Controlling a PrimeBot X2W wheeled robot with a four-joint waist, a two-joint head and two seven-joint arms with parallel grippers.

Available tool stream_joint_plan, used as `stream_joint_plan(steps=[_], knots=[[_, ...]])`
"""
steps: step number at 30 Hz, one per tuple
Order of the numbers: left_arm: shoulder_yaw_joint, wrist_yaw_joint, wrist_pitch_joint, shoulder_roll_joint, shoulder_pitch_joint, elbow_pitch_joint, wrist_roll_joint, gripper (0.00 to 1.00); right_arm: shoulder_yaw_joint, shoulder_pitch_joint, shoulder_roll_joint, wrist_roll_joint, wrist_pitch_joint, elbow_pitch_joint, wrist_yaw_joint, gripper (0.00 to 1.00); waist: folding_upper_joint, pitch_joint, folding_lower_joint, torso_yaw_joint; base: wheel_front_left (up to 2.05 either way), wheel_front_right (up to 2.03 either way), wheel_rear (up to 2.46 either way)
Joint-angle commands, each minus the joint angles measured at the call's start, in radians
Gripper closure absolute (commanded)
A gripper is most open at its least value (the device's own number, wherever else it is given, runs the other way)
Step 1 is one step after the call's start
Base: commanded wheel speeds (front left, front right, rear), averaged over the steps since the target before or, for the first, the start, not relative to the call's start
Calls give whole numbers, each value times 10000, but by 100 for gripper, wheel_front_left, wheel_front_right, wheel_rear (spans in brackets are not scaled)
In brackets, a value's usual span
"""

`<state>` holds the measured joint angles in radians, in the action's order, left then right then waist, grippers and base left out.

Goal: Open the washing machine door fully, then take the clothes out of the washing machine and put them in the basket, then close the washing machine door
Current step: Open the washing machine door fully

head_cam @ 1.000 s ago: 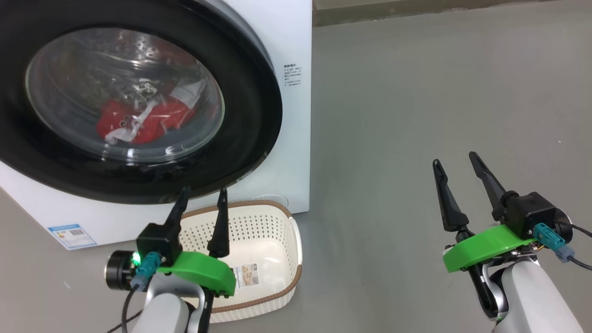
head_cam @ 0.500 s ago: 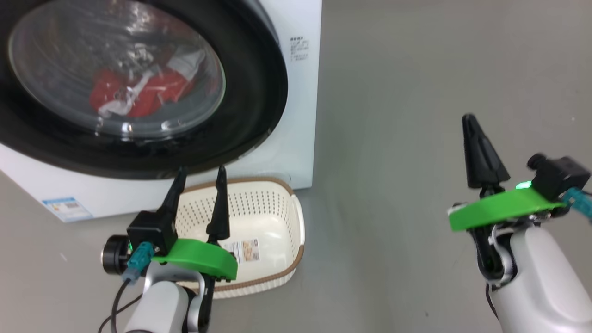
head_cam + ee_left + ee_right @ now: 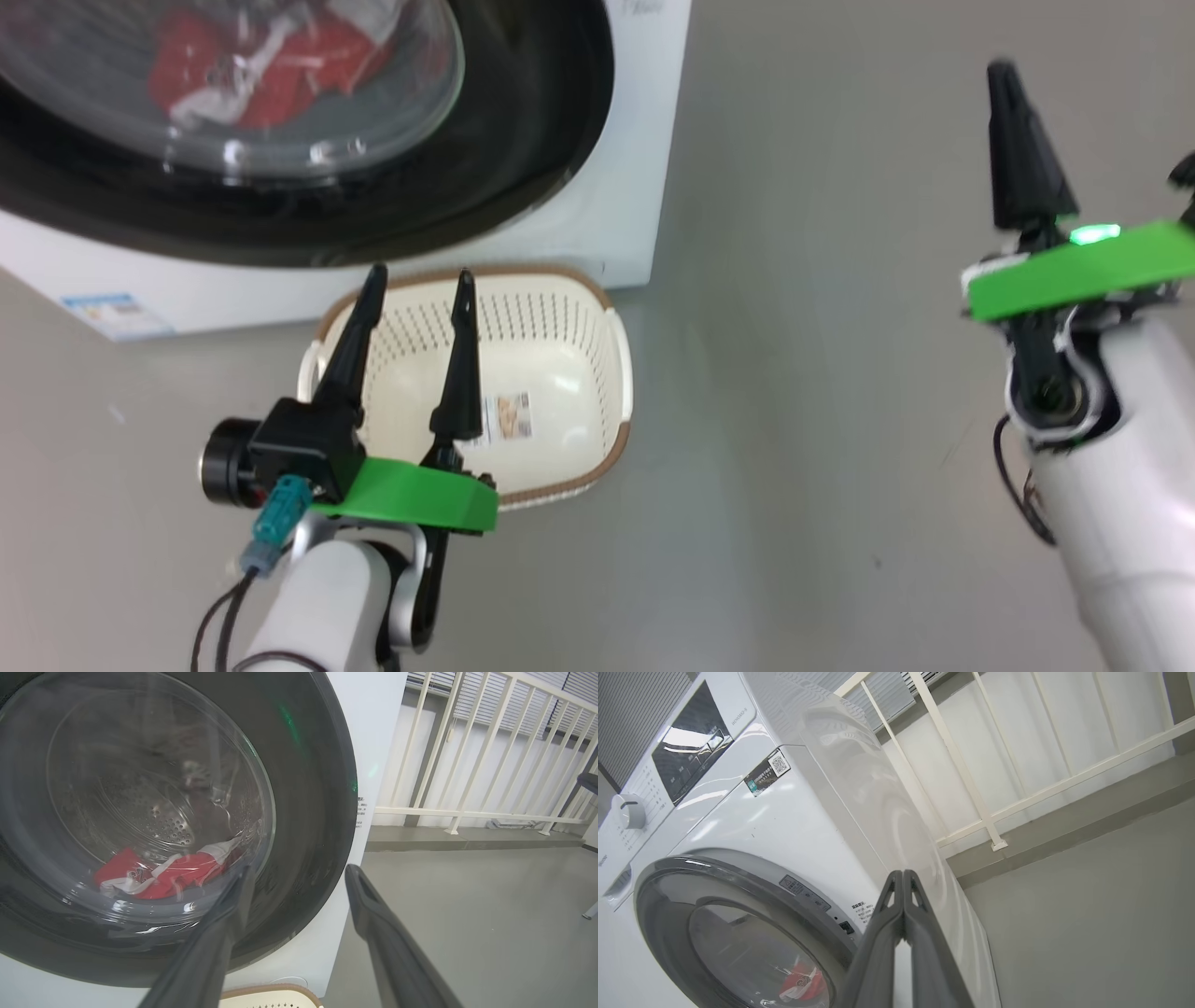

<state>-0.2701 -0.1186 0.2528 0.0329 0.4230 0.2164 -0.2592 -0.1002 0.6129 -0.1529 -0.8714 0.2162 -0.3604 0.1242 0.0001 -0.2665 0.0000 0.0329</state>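
On a smooth grey floor, the head view takes in a white washing machine at the upper left, with a small blue label at its lower corner. Its door, round with a glossy black rim, stands slightly ajar. Red and white clothes show through the glass. A cream basket with a brown rim stands on the floor just in front of the machine, with a paper label on its bottom. The left hand hangs in front of the basket, its two dark fingers spread wide with nothing between them and its tips toward the machine's lower front. The right hand is well apart to the right over bare floor, with its fingers pressed together on nothing.

The left wrist view adds the room beyond: a pale railing on a low step before a white wall. The door takes the left side. The clothes lie low in the steel drum behind the glass, near the left finger's tip in this view. The basket's rim peeks in at the bottom edge.

The right wrist view, tilted, adds the machine's upper front: a dark control panel, a white dial and a sticker bearing a square code. The closed fingers point toward the machine's front corner, beside the door's rim. Whether they touch it cannot be told.
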Motion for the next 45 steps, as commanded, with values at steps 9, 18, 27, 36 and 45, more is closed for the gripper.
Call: stream_joint_plan(steps=[9, 18, 27, 36, 45], knots=[[157, -183, 90, 173, 432, -1032, 292, 0, -938, 1454, -741, -3201, -1397, 999, 65, 100, -1, -1669, 0, -749, 0, 0, 0], [107, -318, 90, 173, 390, -1795, 438, 0, -1081, 2472, -1117, -5450, -2964, 1308, 65, 100, -1, -2457, 0, -1061, 0, 0, 0], [146, -415, 90, 173, 448, -2160, 696, 0, -1184, 3515, -1202, -6850, -4567, 1208, 65, 100, -1, -3066, 0, -1312, 0, 0, 0], [-104, -529, 90, 173, 544, -2354, 667, 0, -1160, 4387, -1111, -7662, -5661, 823, 65, 100, -1, -3522, 0, -1540, 0, 0, 0], [-379, -798, 90, 173, 599, -2637, 637, 0, -1027, 5174, -1126, -7844, -6133, 396, 65, 100, -1, -3958, 0, -1902, 0, 0, 0]])
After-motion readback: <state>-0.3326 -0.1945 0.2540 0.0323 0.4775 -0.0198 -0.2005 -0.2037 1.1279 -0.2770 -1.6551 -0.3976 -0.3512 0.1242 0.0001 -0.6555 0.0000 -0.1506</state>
